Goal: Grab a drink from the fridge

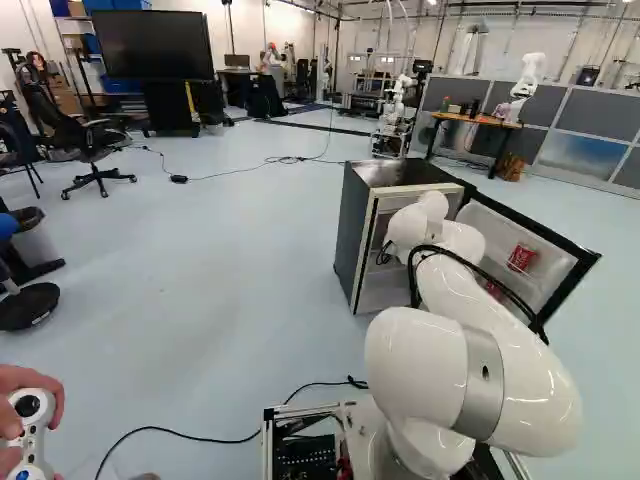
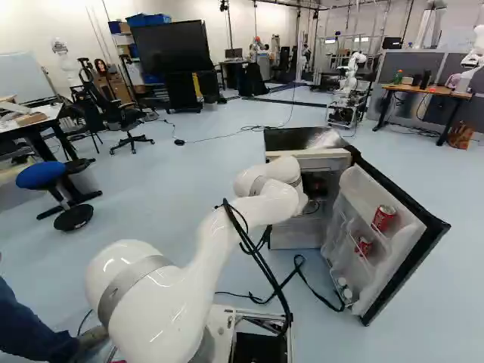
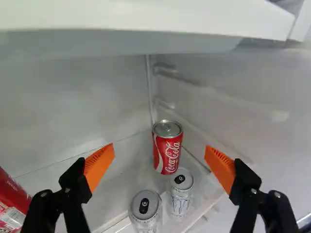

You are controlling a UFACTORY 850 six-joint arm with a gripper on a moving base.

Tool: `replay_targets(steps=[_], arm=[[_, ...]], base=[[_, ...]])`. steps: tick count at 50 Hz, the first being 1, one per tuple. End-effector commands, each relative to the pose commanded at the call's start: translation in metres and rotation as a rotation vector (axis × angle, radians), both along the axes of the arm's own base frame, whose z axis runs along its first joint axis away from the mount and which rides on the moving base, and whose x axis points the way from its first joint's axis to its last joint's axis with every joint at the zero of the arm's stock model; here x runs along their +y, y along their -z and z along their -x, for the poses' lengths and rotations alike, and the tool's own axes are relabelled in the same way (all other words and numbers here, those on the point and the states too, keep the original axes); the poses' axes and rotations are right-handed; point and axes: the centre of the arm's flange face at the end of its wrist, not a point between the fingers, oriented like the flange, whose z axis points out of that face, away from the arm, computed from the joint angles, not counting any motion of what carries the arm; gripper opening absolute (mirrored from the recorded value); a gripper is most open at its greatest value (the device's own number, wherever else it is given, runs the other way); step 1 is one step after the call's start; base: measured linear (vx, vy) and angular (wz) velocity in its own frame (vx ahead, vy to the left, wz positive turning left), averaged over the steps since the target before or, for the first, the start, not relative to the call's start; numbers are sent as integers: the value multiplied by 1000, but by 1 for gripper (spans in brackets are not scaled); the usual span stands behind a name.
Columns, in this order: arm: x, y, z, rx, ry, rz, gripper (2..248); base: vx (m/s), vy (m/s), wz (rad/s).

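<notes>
The fridge [image 2: 299,234] stands with its door [image 2: 404,227] swung out, and my arm's wrist reaches into its opening. In both base views the fingers are hidden. In the wrist view my gripper [image 3: 159,148] is open, its orange pads wide apart with nothing gripped. Ahead of it, in the line between the fingers, a red can [image 3: 167,148] stands upright near the fridge's inner corner. Two pale cans, one [image 3: 181,191] close to the red can and another [image 3: 145,209], stand nearer the gripper. Another red can [image 3: 12,204] shows beside one finger.
A white shelf edge [image 3: 146,24] spans above the cans. The door rack holds a red can [image 2: 384,218] and a second red can [image 2: 364,246]. Black cables hang from the arm. A hand with a controller [image 1: 32,430] is at the left base view's near left. Another robot [image 1: 527,80] stands far off.
</notes>
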Motion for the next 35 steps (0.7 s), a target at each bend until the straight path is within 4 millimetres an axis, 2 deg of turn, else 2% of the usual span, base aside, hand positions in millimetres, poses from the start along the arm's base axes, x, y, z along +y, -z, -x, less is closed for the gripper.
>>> replay_targets(steps=[21, 35], arm=[[-4, 2, 1, -6, 5, 3, 247], [-3, 19, 3, -7, 5, 3, 247]], base=[[0, 0, 0], [0, 0, 0]])
